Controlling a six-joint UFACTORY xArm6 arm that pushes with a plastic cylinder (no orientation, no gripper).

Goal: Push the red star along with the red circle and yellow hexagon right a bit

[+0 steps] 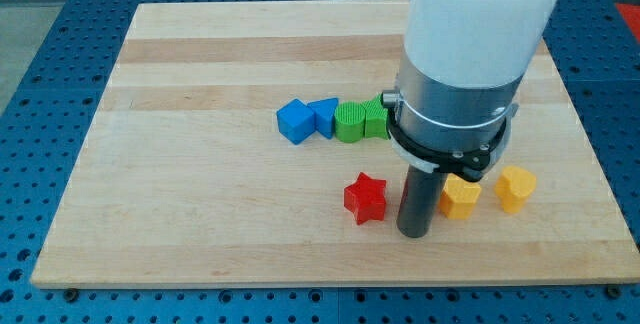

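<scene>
The red star [365,198] lies on the wooden board [200,194], below the middle. The yellow hexagon [461,198] lies to its right. My tip [414,232] stands between the two, just right of the star and just left of the hexagon, close to both. I cannot tell whether it touches either. Only a thin sliver of the red circle shows at my tip's left edge; the tip hides the rest.
A second yellow block [516,187] lies right of the hexagon. A row of a blue block [295,122], a blue triangular block [324,116] and two green blocks [351,122] [377,119] runs across the board's middle, its right end under the arm.
</scene>
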